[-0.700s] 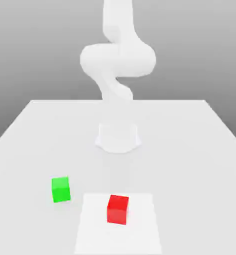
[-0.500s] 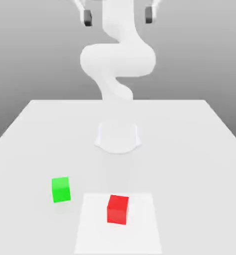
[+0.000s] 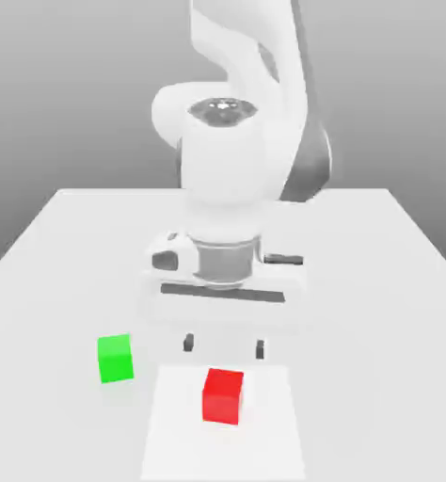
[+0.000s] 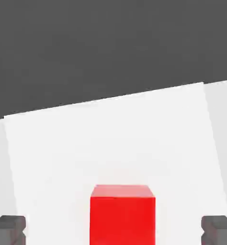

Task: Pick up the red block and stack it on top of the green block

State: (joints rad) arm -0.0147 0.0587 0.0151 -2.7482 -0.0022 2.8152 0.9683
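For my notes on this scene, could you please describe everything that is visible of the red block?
The red block is a small, plain cube, bright red, smooth and matt-looking. It sits flat and slightly turned on the white square, near its far edge. The open gripper hovers above; neither finger touches it.

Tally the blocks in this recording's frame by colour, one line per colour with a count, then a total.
Red: 1, the red block on the white square
Green: 1, the green block beside the white square
Total: 2
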